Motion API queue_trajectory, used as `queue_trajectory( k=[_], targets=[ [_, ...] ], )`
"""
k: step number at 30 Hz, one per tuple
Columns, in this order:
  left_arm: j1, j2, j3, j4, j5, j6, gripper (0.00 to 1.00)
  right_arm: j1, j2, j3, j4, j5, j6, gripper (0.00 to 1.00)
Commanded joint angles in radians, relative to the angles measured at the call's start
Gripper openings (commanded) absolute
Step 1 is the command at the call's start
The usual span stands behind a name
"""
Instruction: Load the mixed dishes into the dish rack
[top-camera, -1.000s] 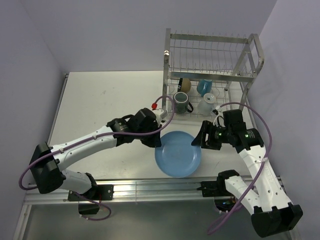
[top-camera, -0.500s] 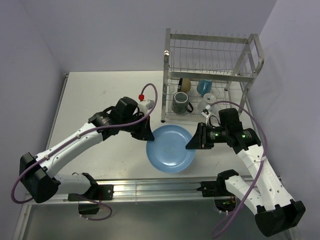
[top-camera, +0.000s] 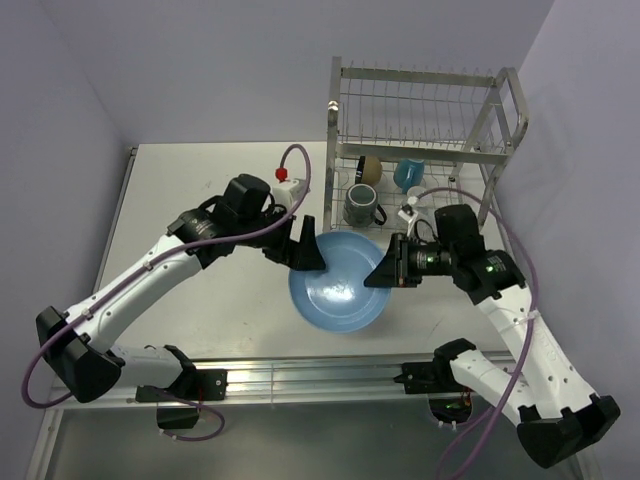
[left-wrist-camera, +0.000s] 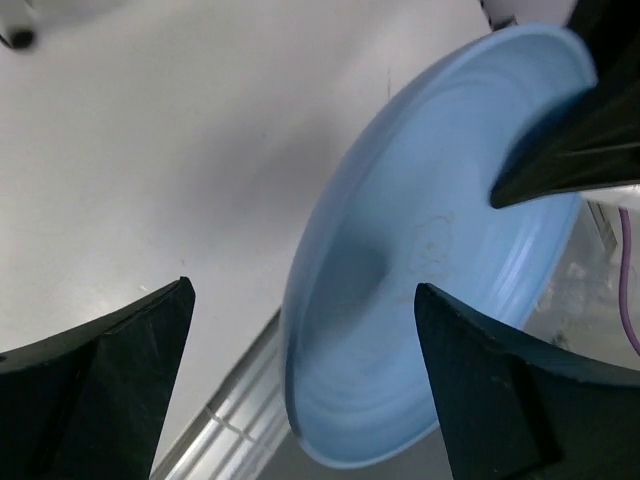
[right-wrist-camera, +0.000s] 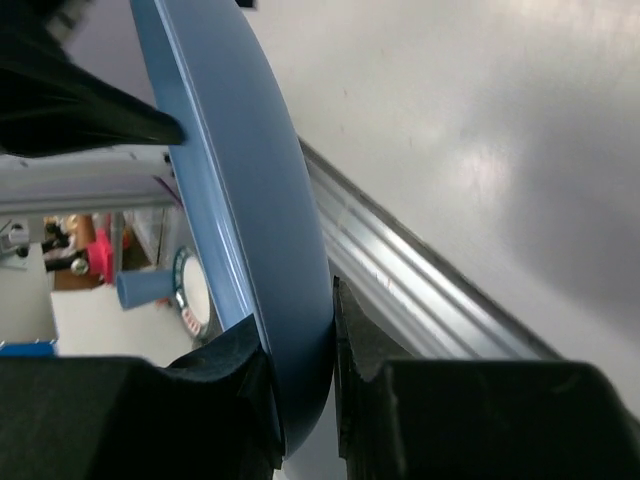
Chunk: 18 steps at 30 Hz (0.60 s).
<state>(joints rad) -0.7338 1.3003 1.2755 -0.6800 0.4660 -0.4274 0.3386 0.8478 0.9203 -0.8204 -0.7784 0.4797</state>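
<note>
Two grippers flank the tilted light blue plate (top-camera: 335, 290) at frame centre: right gripper (top-camera: 380, 277) pinching its rim, left gripper (top-camera: 305, 258) wide open beside it. Behind, upper right, the dish rack (top-camera: 415, 72) holds a dark mug (top-camera: 360, 205).

The plate (top-camera: 337, 280) is tilted over the worktop (top-camera: 200, 190), in front of the dish rack (top-camera: 420, 110), between the left pincer (top-camera: 300, 250) and the right pincer (top-camera: 385, 272). In the rack's lower tier sit the mugs (top-camera: 361, 205), with the bowl (top-camera: 370, 168) behind one.
</note>
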Motion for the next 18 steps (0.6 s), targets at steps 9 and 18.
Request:
queue_trajectory(
  k=[9,18],
  targets=[
    [-0.001,-0.245,0.255,-0.096,-0.734,-0.105,0.99,0.008,0.212,0.802,-0.039,0.550,0.014,0.00],
    [-0.003,-0.339,0.219,-0.033,-0.788,-0.108,0.99,0.007,0.482,1.278,0.056,1.138,-0.140,0.00]
  ],
)
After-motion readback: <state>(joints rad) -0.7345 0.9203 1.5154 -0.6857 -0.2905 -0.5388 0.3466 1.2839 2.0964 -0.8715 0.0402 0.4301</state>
